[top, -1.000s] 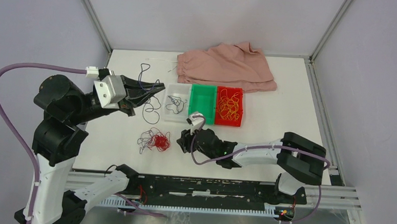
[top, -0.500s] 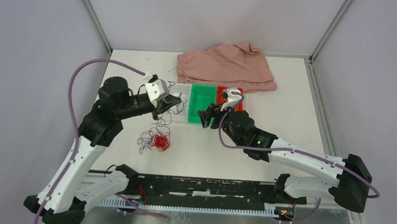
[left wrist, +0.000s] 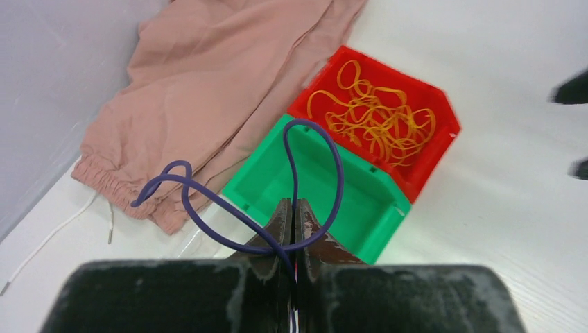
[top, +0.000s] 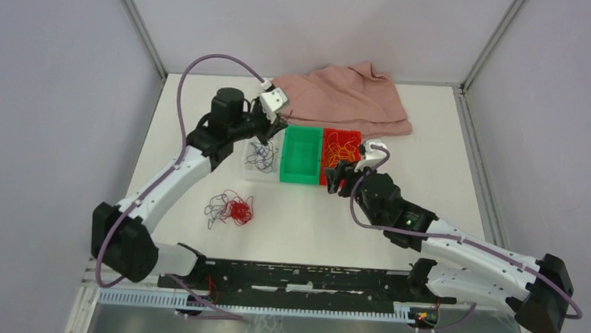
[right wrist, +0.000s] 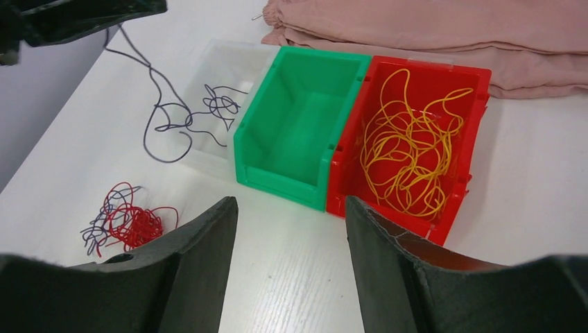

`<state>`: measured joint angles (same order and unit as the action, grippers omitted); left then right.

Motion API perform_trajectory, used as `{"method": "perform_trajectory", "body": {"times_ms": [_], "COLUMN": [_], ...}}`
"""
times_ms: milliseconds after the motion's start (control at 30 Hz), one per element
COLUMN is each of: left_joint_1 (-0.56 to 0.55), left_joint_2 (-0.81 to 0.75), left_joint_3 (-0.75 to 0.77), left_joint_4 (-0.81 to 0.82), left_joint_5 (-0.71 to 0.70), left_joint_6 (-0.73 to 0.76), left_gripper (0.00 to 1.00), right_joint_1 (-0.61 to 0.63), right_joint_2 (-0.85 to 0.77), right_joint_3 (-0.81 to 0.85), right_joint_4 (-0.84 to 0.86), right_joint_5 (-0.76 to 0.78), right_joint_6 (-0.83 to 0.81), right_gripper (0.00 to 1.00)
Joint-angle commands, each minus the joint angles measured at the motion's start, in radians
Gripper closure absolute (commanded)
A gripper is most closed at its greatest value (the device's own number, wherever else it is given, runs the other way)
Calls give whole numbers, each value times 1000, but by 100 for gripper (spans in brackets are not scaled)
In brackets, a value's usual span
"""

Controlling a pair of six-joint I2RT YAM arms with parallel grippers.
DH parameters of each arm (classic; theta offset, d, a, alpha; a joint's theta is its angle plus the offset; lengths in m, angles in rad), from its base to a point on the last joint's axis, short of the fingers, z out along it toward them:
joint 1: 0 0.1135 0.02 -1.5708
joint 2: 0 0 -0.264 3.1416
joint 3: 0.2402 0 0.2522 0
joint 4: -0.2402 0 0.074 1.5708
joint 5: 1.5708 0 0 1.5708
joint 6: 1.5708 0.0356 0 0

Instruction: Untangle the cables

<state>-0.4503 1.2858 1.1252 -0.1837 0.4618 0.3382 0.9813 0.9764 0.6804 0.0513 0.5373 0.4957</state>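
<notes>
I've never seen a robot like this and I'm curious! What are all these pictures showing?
This robot has two arms on a white table. One picture looks down from above; the other two come from a camera on each wrist. The left gripper is pinched shut on a purple cord. The right gripper is open, holding nothing. A yellow cord lies in the red bin, next to a green bin. A tangled-up red cord and a pink cloth lie on the table.

1. Bright, even, diffuse light fills all 3 views; shadows on the white tabletop [top: 431,143] are faint.
2. Up close, the black left gripper [left wrist: 292,203] and black right gripper [right wrist: 290,205] look soft.
</notes>
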Motion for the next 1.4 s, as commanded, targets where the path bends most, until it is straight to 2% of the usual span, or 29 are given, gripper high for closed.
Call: {"method": "perform_trajectory", "body": {"times_ms": [0, 233, 333, 533, 767, 833, 900, 1067, 1200, 1367], "left_joint_1": [48, 117, 134, 141, 130, 130, 130, 130, 139, 153], "left_joint_2": [111, 270, 322, 308, 330, 348, 358, 350, 303, 242], "left_joint_3": [50, 91, 89, -18, -59, -41, -28, -5, -17, -9], "left_joint_4": [177, 285, 248, 164, 123, 110, 97, 20, -8, -40], "left_joint_5": [-14, -40, -69, -132, -229, -233, -232, -230, -217, -189], "left_joint_6": [-18, -36, 56, 191, 244, 245, 246, 250, 235, 200], "left_gripper": [97, 97, 97, 93, 91, 87, 73, 50, 48, 51], "right_joint_1": [-3, -10, -19, -38, -48, -48, -51, -54, -56, -55], "right_joint_2": [-40, -56, -56, -65, -69, -71, -75, -87, -91, -97], "right_joint_3": [-23, -46, -46, -44, -36, -37, -35, -25, -2, 23], "right_joint_4": [20, 40, 39, 24, 12, 8, -2, -24, -49, -83], "right_joint_5": [32, 31, 25, 8, -12, -13, -12, -15, -24, -33], "right_joint_6": [-35, -64, -67, -59, -42, -39, -36, -30, -23, -15], "right_gripper": [36, 37, 37, 36, 36, 36, 36, 36, 36, 36]}}
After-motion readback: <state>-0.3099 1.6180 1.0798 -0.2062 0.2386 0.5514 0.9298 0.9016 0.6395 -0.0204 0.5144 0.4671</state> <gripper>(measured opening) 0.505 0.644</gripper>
